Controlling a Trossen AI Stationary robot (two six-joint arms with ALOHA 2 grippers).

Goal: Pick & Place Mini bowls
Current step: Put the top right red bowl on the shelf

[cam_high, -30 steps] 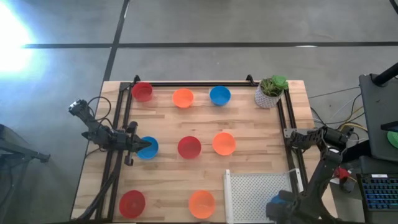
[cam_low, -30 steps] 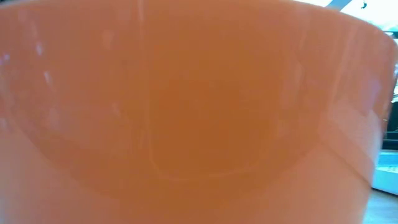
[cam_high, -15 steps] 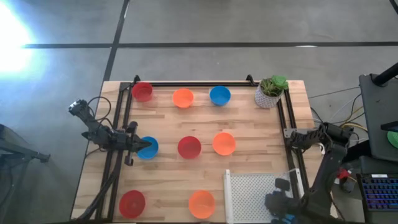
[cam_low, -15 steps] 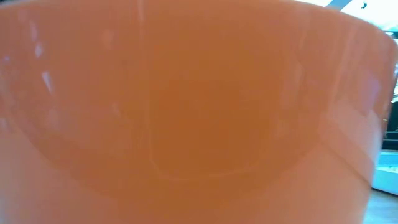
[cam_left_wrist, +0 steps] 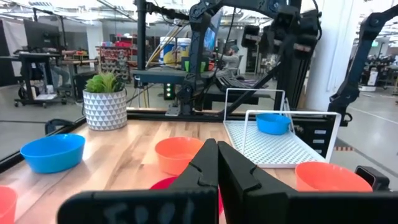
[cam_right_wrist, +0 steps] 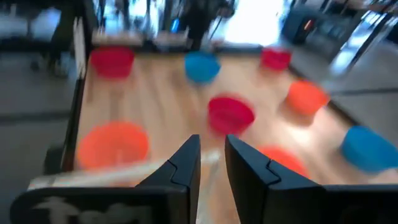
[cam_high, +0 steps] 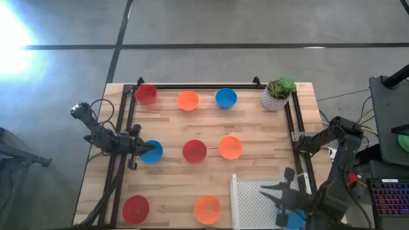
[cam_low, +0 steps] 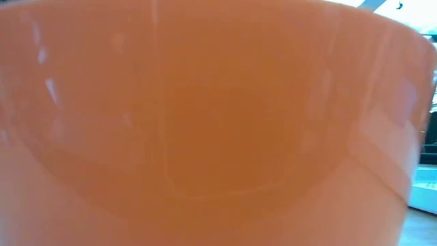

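Mini bowls (cam_high: 194,151) in red, orange and blue sit scattered across the wooden worktop (cam_high: 255,163), eight of them loose, well apart from one another. A ninth, a blue bowl (cam_left_wrist: 273,122), already rests in the white perforated tray (cam_high: 255,198) at the worktop's near right corner. An orange bowl (cam_low: 205,123) stands so close to the low camera that it fills that whole view.

Right gripper (cam_high: 281,195) hovers over the tray, just beside the blue bowl; its jaws stand slightly apart with nothing between them. It looks as though one placement is finished — though from above the arm hides much of the bowl, so how it sits is hard to confirm. Left gripper (cam_high: 142,149) waits at the worktop's left edge, well above the height of another blue bowl (cam_high: 153,152), jaws pressed together and empty.

Next, the right arm would need to lift clear of the tray, spread its jaws, and reach for a nearby loose bowl — probably the orange one (cam_high: 207,208) beside the tray.
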